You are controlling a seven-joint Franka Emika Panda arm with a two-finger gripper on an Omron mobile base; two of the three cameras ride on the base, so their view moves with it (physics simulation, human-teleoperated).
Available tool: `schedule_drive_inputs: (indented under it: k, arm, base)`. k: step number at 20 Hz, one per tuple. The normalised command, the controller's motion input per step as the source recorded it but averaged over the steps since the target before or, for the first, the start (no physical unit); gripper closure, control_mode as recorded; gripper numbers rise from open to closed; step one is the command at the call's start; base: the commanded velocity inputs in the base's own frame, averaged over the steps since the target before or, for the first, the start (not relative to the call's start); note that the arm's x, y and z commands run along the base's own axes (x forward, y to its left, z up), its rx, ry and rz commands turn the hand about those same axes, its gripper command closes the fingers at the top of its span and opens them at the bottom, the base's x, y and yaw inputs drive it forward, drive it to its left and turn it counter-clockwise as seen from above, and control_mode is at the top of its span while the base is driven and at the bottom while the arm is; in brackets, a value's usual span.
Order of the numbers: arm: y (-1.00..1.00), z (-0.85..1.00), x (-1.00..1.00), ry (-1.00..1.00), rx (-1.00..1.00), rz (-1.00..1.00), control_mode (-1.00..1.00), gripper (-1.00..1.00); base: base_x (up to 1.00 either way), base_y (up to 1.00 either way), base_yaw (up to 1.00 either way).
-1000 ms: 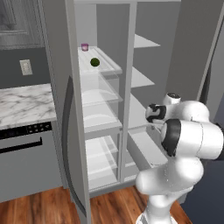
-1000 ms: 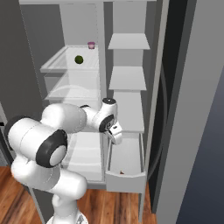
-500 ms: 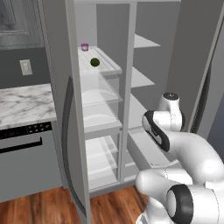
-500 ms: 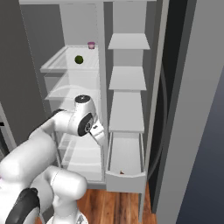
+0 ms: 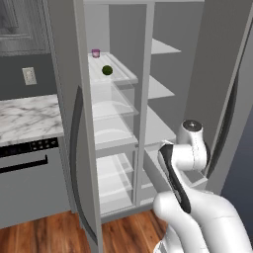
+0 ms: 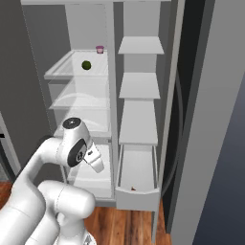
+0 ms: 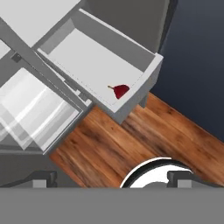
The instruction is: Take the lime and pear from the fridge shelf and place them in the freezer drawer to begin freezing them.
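Observation:
The lime (image 5: 106, 70) (image 6: 86, 64), a small dark green ball, rests on the translucent fridge shelf (image 5: 124, 75) (image 6: 61, 73) high in the left compartment. The pear (image 7: 121, 90) (image 6: 133, 188), dark red, lies inside the pulled-out freezer drawer (image 7: 132, 101) (image 6: 137, 197) near its front wall. My gripper (image 7: 113, 177) hangs above and in front of the drawer. It is open, with fingertips (image 7: 43, 178) wide apart and nothing between them. In the right base view my hand (image 6: 94, 160) sits left of the drawer, in front of the lower left compartment.
A small pink-purple cup (image 5: 95, 53) (image 6: 99, 49) stands behind the lime. Clear bins (image 7: 35, 113) fill the lower left compartment. Opaque grey shelves (image 6: 139, 86) stack above the drawer. The fridge doors (image 5: 74, 148) (image 6: 206, 143) stand open on both sides above the wood floor (image 7: 131, 140).
My hand has drawn back and to the left, away from the drawer, while the arm folded closer to the base. The pear stays in the drawer and the lime on its shelf.

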Motion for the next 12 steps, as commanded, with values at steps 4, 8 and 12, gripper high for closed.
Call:
schedule_drive_inputs:
  k: [4, 8, 12]
  arm:
    - [0.01, -0.13, -0.01, 0.04, 0.00, 0.08, -1.00, -1.00]
    - [0.13, -0.19, 0.00, 0.08, 0.00, 0.02, -1.00, -1.00]
    - [0.21, -0.26, 0.00, 0.12, 0.00, 0.06, -1.00, -1.00]
  base:
    - [0.00, 0.00, 0.00]
    - [0.00, 0.00, 0.00]
    - [0.00, 0.00, 0.00]
